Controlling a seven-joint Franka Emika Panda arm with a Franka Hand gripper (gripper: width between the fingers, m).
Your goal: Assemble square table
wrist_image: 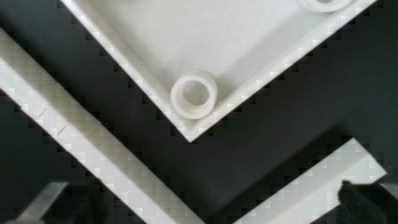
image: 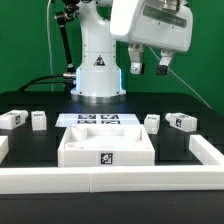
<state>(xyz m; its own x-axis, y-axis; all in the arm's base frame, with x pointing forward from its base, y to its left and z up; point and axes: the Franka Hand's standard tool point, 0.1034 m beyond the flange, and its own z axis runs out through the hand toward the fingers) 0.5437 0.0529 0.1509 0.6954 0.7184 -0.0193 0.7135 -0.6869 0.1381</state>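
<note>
The white square tabletop [image: 80, 146] lies near the front of the black table, its tag [image: 105, 157] on the front edge. Two white legs [image: 12, 120] [image: 38, 119] lie at the exterior view's left, and two more [image: 152, 122] [image: 182, 122] at its right. My gripper [image: 149, 68] hangs high above the tabletop's front right corner, open and empty. In the wrist view a corner of the tabletop [wrist_image: 214, 45] shows with a round socket [wrist_image: 192, 93]. The gripper [wrist_image: 205, 205] is open, with dark fingertips [wrist_image: 45, 203] far apart and nothing between them.
A long white rail [image: 110, 181] borders the front and both sides, and shows as diagonal bars in the wrist view [wrist_image: 71, 130]. The marker board [image: 100, 120] lies behind the tabletop. The robot base [image: 97, 70] stands at the back centre.
</note>
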